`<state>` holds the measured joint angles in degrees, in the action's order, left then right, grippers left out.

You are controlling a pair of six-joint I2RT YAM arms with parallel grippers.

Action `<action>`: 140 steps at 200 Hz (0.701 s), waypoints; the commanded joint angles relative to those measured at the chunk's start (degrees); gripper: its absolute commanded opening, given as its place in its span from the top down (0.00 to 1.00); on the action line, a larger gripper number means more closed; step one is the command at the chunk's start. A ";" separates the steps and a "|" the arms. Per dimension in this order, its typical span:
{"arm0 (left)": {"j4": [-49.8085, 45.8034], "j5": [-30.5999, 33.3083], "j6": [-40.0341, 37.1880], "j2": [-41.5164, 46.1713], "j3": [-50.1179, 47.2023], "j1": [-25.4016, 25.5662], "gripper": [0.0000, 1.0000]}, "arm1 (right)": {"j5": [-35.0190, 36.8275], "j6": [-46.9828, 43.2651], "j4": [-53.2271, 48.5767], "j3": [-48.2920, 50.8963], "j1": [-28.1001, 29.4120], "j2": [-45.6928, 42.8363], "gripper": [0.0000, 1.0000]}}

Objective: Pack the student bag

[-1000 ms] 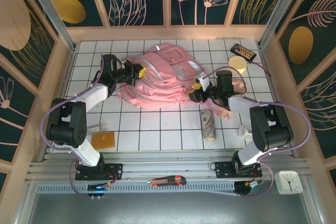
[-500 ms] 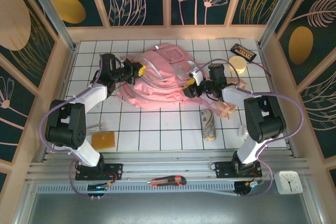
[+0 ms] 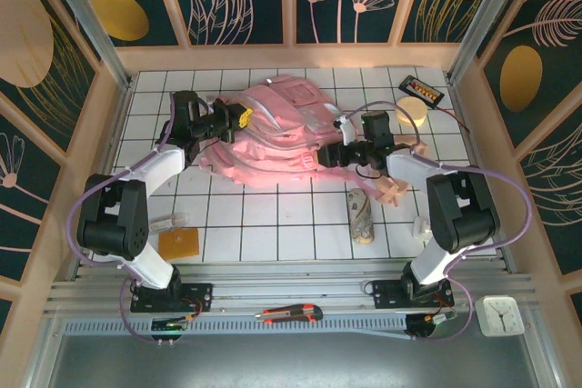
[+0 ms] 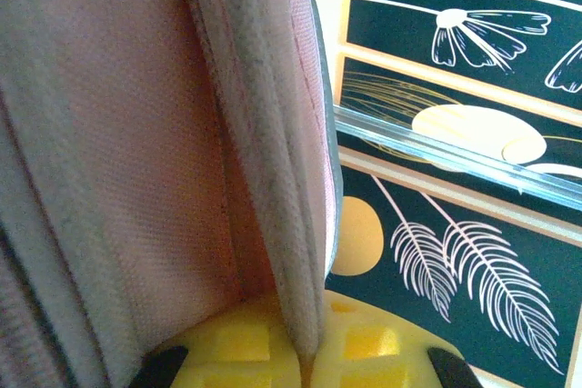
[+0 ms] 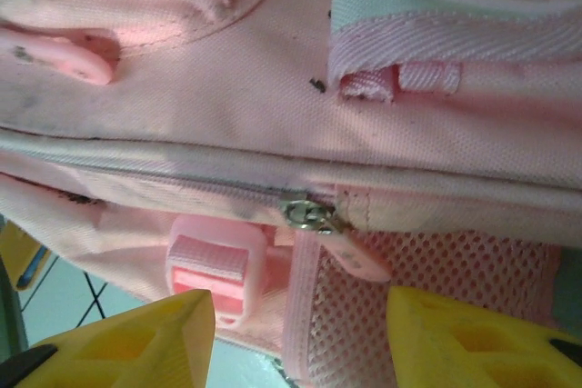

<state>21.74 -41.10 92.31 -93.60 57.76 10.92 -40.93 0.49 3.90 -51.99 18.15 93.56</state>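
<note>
the right gripper [image 3: 329, 157] is still at the student bag [image 3: 282, 124], fingers apart at its zipper pull [image 5: 309, 215]. the left gripper [image 3: 238, 120] is closed on a bag fold; the bag lies at the far middle of the table [image 3: 273, 220].

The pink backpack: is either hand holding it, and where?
Left hand pinches a fold of the student bag, at its left edge; right hand, open by the zipper pull, holds nothing.

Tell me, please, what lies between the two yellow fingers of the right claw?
In the right wrist view, the backpack shows in the gap of the spread right claw: its metal zipper pull, a pink buckle and pink mesh.
</note>
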 commanded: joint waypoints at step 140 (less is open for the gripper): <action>13.07 -3.37 7.47 4.48 3.56 -0.46 1.00 | -0.27 -9.11 -6.99 -11.00 2.40 9.68 0.73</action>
<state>23.35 -41.10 94.43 -93.47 57.78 10.76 -41.63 -7.05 -2.07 -62.06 19.57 103.04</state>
